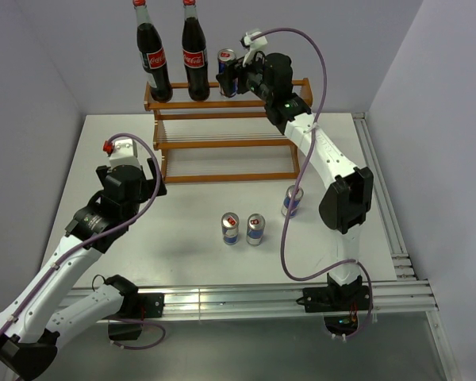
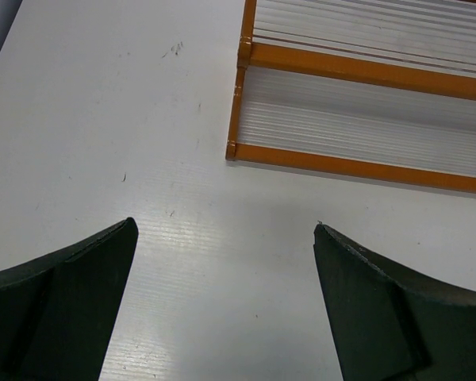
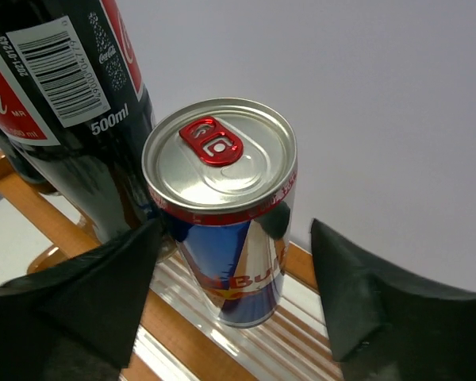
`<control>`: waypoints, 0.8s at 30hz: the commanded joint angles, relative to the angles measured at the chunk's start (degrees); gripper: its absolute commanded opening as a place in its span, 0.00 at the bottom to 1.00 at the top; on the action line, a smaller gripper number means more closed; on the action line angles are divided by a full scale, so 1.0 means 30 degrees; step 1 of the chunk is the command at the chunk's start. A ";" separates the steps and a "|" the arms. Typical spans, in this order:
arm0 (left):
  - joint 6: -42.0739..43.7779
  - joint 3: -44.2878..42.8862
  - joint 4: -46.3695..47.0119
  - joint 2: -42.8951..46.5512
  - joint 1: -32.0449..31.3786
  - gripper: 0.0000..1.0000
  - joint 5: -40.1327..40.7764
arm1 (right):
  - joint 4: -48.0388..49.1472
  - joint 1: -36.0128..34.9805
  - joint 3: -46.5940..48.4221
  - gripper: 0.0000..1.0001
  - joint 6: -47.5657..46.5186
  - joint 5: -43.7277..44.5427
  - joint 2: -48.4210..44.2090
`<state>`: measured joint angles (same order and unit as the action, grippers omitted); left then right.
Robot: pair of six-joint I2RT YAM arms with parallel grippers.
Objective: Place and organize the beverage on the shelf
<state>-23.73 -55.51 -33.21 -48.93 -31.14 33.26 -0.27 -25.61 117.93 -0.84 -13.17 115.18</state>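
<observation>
Step in hand: the right gripper (image 3: 234,238) is setting the first can (image 3: 222,159) on the far, top tier of the shelf (image 1: 222,177). By the look of it, this placing is just finishing.
Placed can: it is standing upright on the top slats, just right of the two cola bottles (image 1: 153,59) (image 1: 194,55) and very close to the nearer one.
Right pincer: its jaws are standing partly apart on either side of the can. One finger (image 3: 365,302) is showing a clear gap from the can wall. The other finger (image 3: 87,302) is lying against or just beside the can, and I cannot tell which. Nothing is being lifted, since the can is resting on the shelf.
Left pincer: the left gripper (image 2: 224,226) is gaping wide and holding nothing. It is hovering over the bare table (image 1: 190,262) just near of the shelf's left near corner.
Waiting drinks: three cans are standing on the table near of the shelf, two side by side (image 1: 231,228) (image 1: 255,229) and one to their right (image 1: 292,201).
Next move: it is calling for the jaws to spread fully and draw straight back without nudging the can or the bottle beside it. A reach for a table can would follow.
Risk: the slim can is sitting on slats, so a brushing finger could tip it.
</observation>
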 commanded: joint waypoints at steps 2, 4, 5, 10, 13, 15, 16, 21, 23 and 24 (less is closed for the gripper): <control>0.0320 0.0132 0.0875 0.0283 0.0066 1.00 -0.0537 | 0.0560 0.0186 -0.0167 0.90 -0.0217 -0.0181 -0.1271; 0.0350 0.0162 0.0904 0.0371 0.0066 1.00 -0.0626 | 0.0881 0.0185 -0.0577 0.97 -0.0276 -0.0123 -0.1711; 0.0379 0.0133 0.0934 0.0400 0.0095 1.00 -0.0684 | 0.0998 0.0186 -0.0985 0.98 -0.0334 -0.0006 -0.1857; 0.0438 0.0045 0.0992 0.0226 0.0095 1.00 -0.1298 | 0.1526 0.0186 -0.2655 0.99 -0.0364 0.0521 -0.3613; 0.0322 -0.0247 0.0876 -0.0184 0.0095 1.00 -0.1914 | 0.2170 0.0186 -0.5372 1.00 -0.0101 0.1310 -0.5486; 0.0116 -0.0655 0.0671 -0.0679 0.0095 1.00 -0.2497 | 0.1882 0.0186 -0.6492 1.00 0.0800 0.2390 -0.7063; 0.0029 -0.0803 0.0409 -0.0857 0.0066 1.00 -0.2762 | 0.1356 0.0186 -0.7077 1.00 0.1156 0.2803 -0.7537; -0.0996 -0.1596 -0.0121 -0.1679 0.0066 0.99 -0.4926 | -0.0962 0.0186 -1.1205 1.00 0.4285 0.4824 -1.1754; -0.1318 -0.1479 0.0053 -0.1854 0.0037 0.99 -0.5663 | -0.1516 0.0186 -1.3608 1.00 0.4907 0.5239 -1.3624; -0.1552 -0.1421 -0.0003 -0.1942 -0.0021 0.99 -0.5926 | -0.1839 0.0186 -1.4979 1.00 0.5315 0.5065 -1.4187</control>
<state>-25.50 -57.45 -33.85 -54.63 -31.14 20.99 -2.24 -25.34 80.42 8.88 -1.43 77.95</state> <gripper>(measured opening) 0.995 0.997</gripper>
